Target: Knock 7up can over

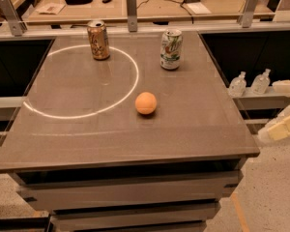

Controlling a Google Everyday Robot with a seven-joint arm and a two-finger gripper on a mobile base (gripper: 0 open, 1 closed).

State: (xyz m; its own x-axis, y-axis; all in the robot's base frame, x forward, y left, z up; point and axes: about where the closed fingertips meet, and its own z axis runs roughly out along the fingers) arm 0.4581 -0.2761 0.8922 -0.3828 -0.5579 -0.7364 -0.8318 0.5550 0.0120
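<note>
- The brown can (pixel 98 40) stands upright at the far left of the table (pixel 87 134). It is the thing farthest from the hand (pixel 282 121) and sits on a thin white ring (pixel 63 111) marked on the top. It is not the target, and a long sweep that carried through could tip it too.
- The orange ball (pixel 146 103) lies well left of the hand and nearer the front than either can. A low approach across the table could hit it and send it rolling off.
- The 7up can (pixel 171 49) stands upright toward the back of the table, well left of the hand and farther back. It is not yet knocked over. A push low on its side might only slide it, and a glancing touch could roll it toward the back rail.
- Two small clear bottles (pixel 250 83) stand on a side shelf just left of the hand, between it and the table. An inward swing could clip them.
- The hand sits off the table's right edge, low and a little above the level of the top. The picture border cuts most of it off, so I cannot tell whether it is open or closed, and the arm behind it is out of sight.
</note>
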